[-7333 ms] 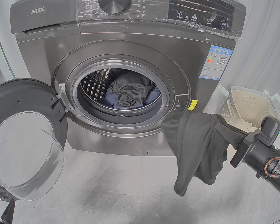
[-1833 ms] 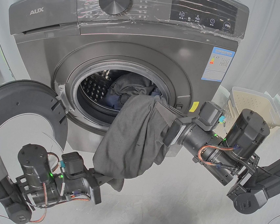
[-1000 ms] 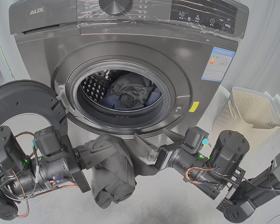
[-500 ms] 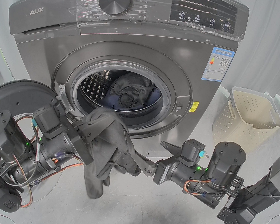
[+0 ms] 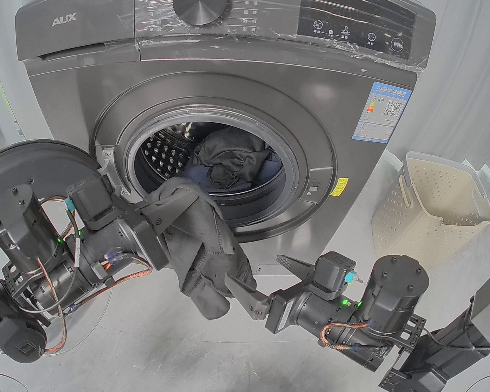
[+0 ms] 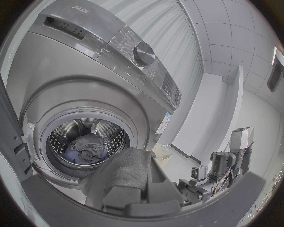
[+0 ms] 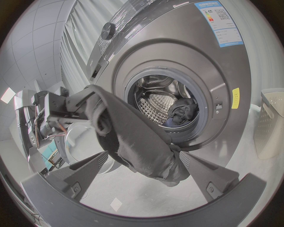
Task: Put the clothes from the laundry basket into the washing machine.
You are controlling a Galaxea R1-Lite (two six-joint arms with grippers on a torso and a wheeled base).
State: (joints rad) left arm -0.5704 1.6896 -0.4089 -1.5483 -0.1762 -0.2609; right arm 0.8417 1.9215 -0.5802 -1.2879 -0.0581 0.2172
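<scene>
A dark grey garment (image 5: pixel 204 253) hangs in front of the washing machine (image 5: pixel 222 81), just below the drum opening's lower left rim. My left gripper (image 5: pixel 166 205) is shut on its upper end; the same garment (image 6: pixel 124 165) drapes over the left gripper (image 6: pixel 142 189). My right gripper (image 5: pixel 265 279) stands open low and to the right, its lower finger close to the cloth's hanging end. That hanging end of the garment (image 7: pixel 139 139) sags between the spread fingers of the right gripper (image 7: pixel 142 155). Inside the drum lie a dark garment (image 5: pixel 229 157) and blue cloth (image 5: pixel 198 176).
The round door (image 5: pixel 34 166) stands swung open to the left, behind my left arm. A cream laundry basket (image 5: pixel 435 202) sits on the floor right of the machine, its visible inside bare. Grey floor (image 5: pixel 193 362) lies open in front.
The garment passed from my right gripper to my left. In the last half second the left gripper carried it slightly toward the drum rim and the cloth bunched up; the right gripper sank back, open.
</scene>
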